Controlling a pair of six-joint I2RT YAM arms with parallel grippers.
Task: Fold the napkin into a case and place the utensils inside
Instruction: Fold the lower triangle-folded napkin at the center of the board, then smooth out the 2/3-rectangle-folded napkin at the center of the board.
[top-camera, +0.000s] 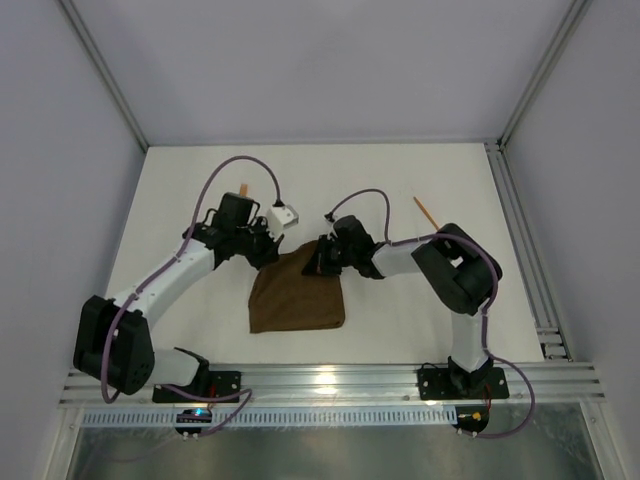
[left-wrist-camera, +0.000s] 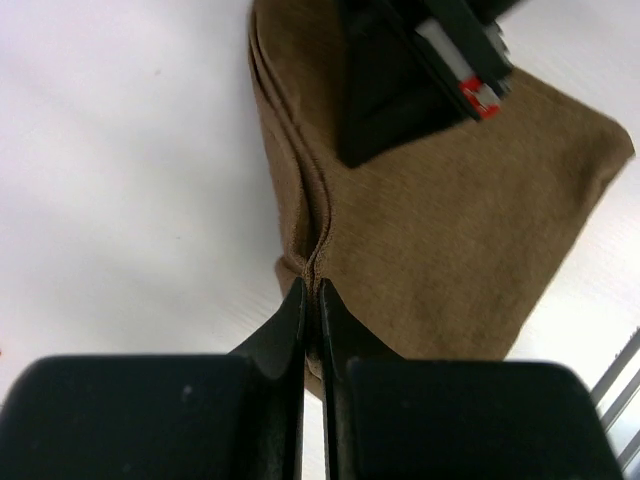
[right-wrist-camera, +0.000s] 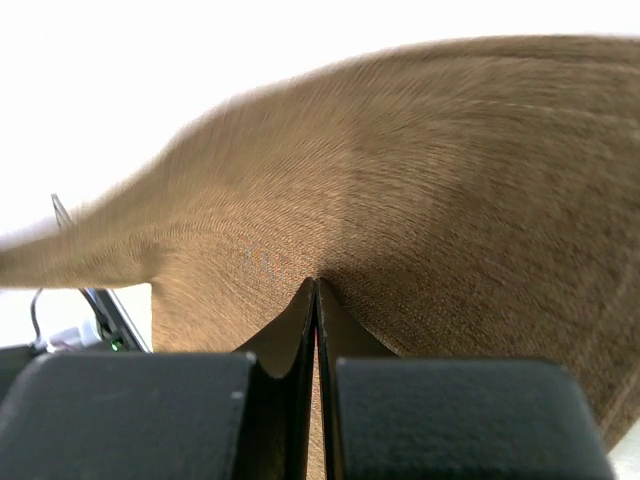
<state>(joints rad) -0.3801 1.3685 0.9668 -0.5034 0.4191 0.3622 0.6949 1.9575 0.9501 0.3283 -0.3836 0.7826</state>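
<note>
The dark brown napkin lies folded at the table's middle, its far edge lifted between both grippers. My left gripper is shut on the far-left folded edge; in the left wrist view the layered hem is pinched between the jaws. My right gripper is shut on the far-right part, and cloth fills the right wrist view beyond the closed fingertips. One orange utensil lies behind the left arm. Another utensil lies behind the right arm.
Grey enclosure walls stand on three sides of the white table. An aluminium rail runs along the right edge and another along the near edge by the arm bases. The right gripper's body shows in the left wrist view.
</note>
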